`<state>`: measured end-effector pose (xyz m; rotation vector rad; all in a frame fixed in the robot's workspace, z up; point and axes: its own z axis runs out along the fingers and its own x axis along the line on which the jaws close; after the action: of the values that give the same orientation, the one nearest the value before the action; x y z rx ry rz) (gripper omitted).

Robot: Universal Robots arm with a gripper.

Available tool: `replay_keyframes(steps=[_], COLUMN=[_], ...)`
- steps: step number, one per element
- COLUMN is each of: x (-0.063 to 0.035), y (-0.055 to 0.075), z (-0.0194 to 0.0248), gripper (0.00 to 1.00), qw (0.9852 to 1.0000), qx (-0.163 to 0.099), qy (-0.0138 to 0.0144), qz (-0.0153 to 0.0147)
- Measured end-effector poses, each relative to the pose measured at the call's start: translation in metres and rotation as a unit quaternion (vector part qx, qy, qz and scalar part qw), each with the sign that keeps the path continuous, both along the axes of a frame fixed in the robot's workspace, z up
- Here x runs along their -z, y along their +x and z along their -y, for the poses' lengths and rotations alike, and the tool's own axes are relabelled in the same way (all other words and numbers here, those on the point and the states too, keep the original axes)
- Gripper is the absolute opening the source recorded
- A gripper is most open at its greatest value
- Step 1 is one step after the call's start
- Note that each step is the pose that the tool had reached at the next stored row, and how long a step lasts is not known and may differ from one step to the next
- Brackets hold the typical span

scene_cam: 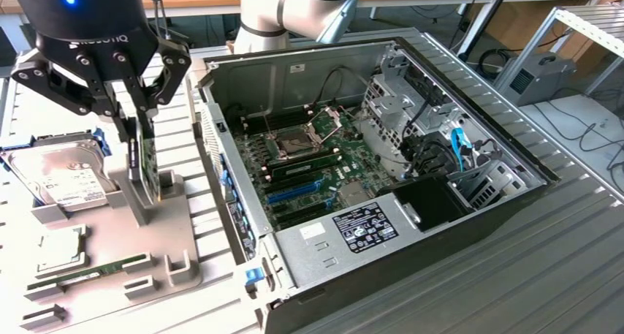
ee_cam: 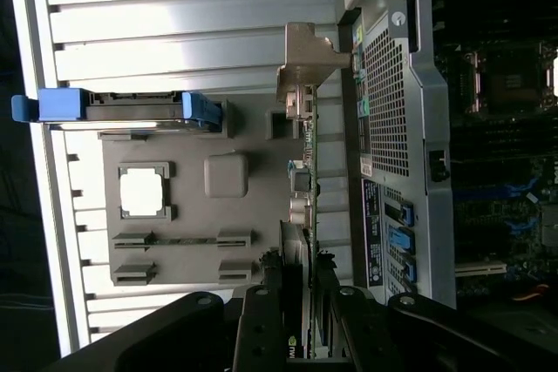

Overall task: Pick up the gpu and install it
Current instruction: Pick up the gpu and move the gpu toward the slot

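The gpu (scene_cam: 146, 166) stands on edge over the slot of the grey parts holder (scene_cam: 180, 264), at the exterior view's left. My gripper (scene_cam: 137, 129) hangs above it with a finger on each side of the card's upper edge, shut on it. In the wrist view the gpu (ee_cam: 307, 172) runs edge-on away from my gripper (ee_cam: 305, 324), its silver bracket (ee_cam: 305, 63) at the far end. The open computer case (scene_cam: 390, 235) lies beside the holder, with the motherboard (scene_cam: 312, 166) and its blue expansion slots (scene_cam: 292, 191) exposed.
On the holder lie a hard drive (scene_cam: 58, 175) with blue side rails, a processor (scene_cam: 58, 250) and a RAM stick (scene_cam: 88, 270). The case's perforated rear wall (ee_cam: 392, 111) sits close beside the card. The arm's base (scene_cam: 292, 12) stands behind the case.
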<state>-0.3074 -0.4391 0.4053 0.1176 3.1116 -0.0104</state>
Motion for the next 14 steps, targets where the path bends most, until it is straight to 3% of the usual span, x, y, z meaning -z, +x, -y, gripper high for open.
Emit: replay_keyframes(steps=[14], x=[-0.0026], y=[0.0], z=[0.0], gripper=[0.26], qw=[1.0], qx=[0.0], qy=[0.0], qz=[0.0])
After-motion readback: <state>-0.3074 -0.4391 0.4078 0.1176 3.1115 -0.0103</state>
